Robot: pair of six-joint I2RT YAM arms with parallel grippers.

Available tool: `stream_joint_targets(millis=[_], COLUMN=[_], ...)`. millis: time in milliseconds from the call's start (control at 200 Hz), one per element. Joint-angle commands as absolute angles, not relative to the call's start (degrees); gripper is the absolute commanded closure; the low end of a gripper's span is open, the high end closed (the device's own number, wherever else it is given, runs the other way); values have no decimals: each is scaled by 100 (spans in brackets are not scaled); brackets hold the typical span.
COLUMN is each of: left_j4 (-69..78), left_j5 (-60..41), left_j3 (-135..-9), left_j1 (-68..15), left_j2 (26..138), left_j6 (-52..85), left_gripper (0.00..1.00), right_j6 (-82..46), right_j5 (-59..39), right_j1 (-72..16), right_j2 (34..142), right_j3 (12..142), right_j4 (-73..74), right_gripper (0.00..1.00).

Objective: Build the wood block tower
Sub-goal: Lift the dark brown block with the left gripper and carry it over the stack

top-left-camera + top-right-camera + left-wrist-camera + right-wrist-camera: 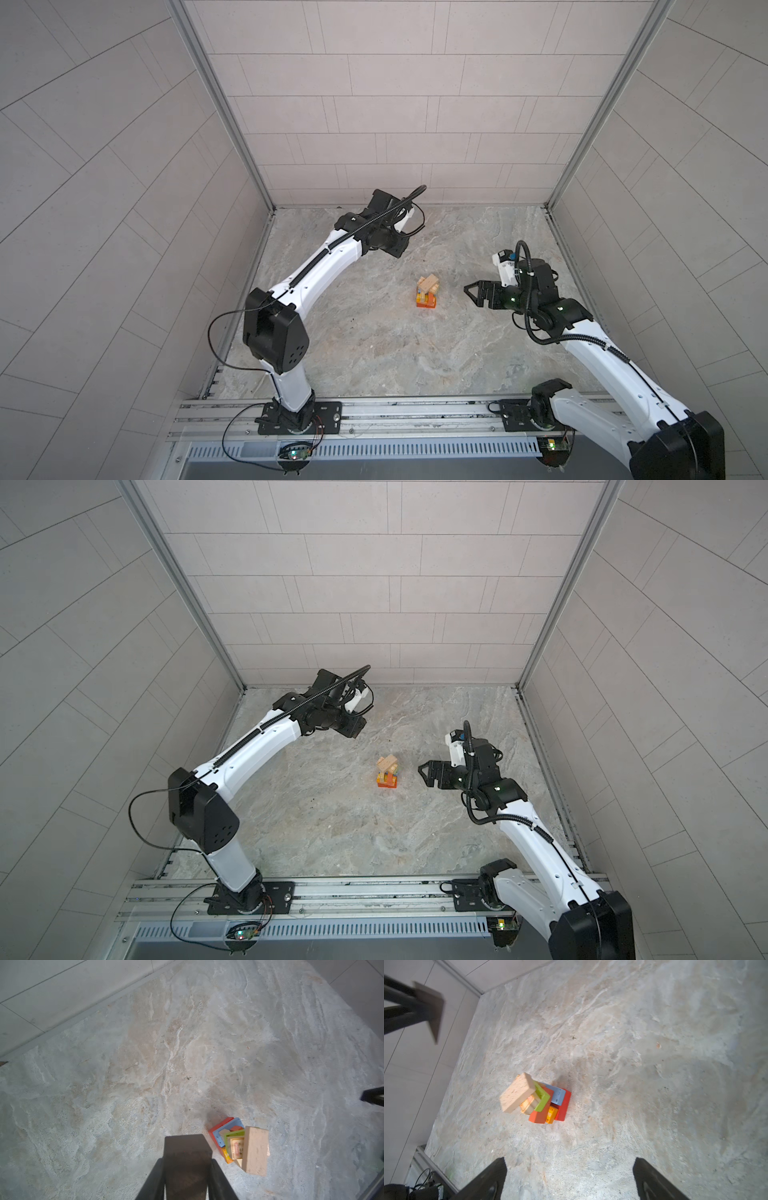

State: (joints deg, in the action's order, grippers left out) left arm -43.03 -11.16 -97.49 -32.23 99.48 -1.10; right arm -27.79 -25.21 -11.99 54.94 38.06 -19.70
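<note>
A: Currently, where does the tower (427, 292) stand?

B: On the marbled floor (374, 353), between my two arms. Its top brick is natural tan (517, 1095); green (543, 1097), light blue (557, 1095), orange (538, 1116) and red (563, 1105) bricks lie below.

A: State of each pincer?

B: My right gripper (570, 1180) hangs just beside the tower, jaws spread wide, holding nothing. My left gripper (187, 1167) is raised, farther from the tower, jaws clamped on a dark brown brick (186, 1159).
</note>
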Motion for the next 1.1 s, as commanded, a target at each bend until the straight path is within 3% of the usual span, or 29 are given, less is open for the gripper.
stream_joint_targets(millis=[0,300,1096], left_j4=[-4725,-4878,-5308], left_j5=[-959,-536,-643], left_j3=[-9826,-9797,-10553], left_j1=[-3522,-4406,-4720], left_j2=[9857,9996,11148], left_j6=[44,581,633], left_gripper=[69,69,69], right_j6=[-3140,-3195,-3103], right_j5=[-2670,-2519,-2480], right_j1=[-1108,-961,-768], right_j2=[5370,5414,5335], right_j3=[3588,3328,3080], right_j4=[-1435,-1262,-1047], right_gripper=[3,1,1])
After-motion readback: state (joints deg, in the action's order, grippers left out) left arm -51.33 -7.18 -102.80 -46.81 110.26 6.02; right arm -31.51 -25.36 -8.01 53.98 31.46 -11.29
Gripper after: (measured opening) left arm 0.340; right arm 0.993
